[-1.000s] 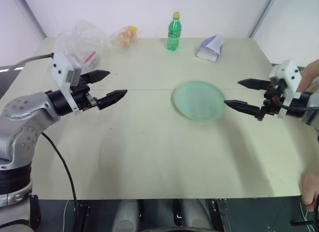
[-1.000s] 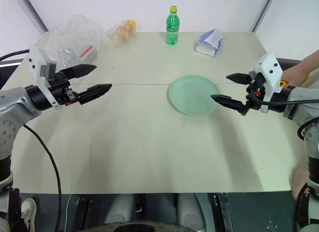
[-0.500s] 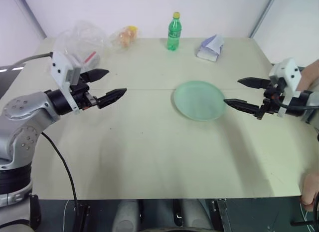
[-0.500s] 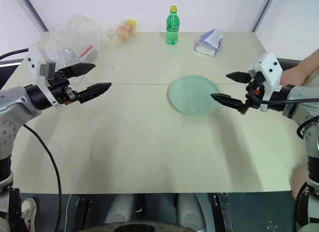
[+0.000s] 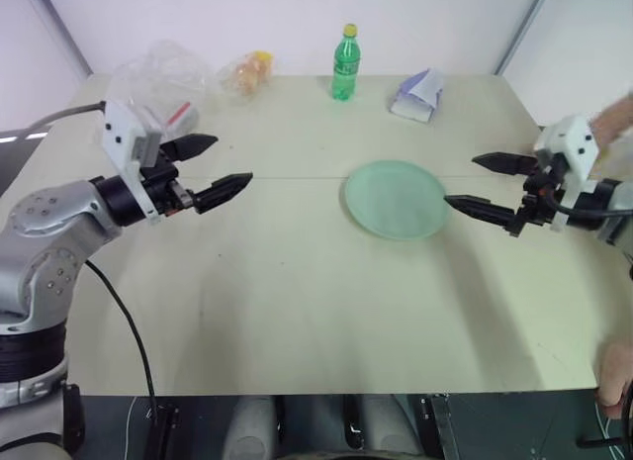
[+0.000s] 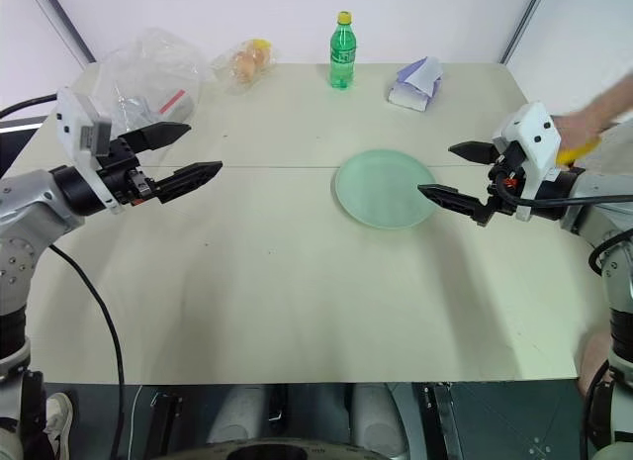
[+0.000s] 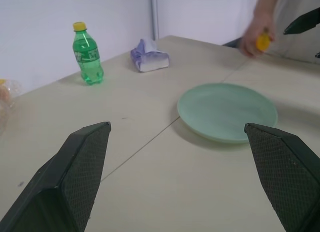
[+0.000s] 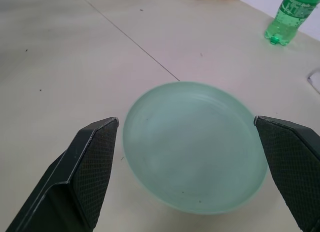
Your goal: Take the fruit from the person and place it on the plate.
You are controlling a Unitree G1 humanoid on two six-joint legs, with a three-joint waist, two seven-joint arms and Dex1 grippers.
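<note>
Jaws: both grippers, left gripper (image 5: pixel 211 169) and right gripper (image 6: pixel 452 173), wide open, empty, unmoved.
Change: person's hand (image 6: pixel 577 134) with banana (image 6: pixel 574 153) now blurred, moving at right edge.
Plate (image 6: pixel 386 188): bare.
Meaning: handover likely starting.

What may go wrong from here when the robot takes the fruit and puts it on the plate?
1. The person's hand brings the banana in behind the right gripper, which points at the plate, away from it. The arm must turn, so the fingers may bump the hand.
2. The hand covers most of the banana, so a safe grip spot is hard to find.
3. The plate is shallow; the banana may roll off.
</note>
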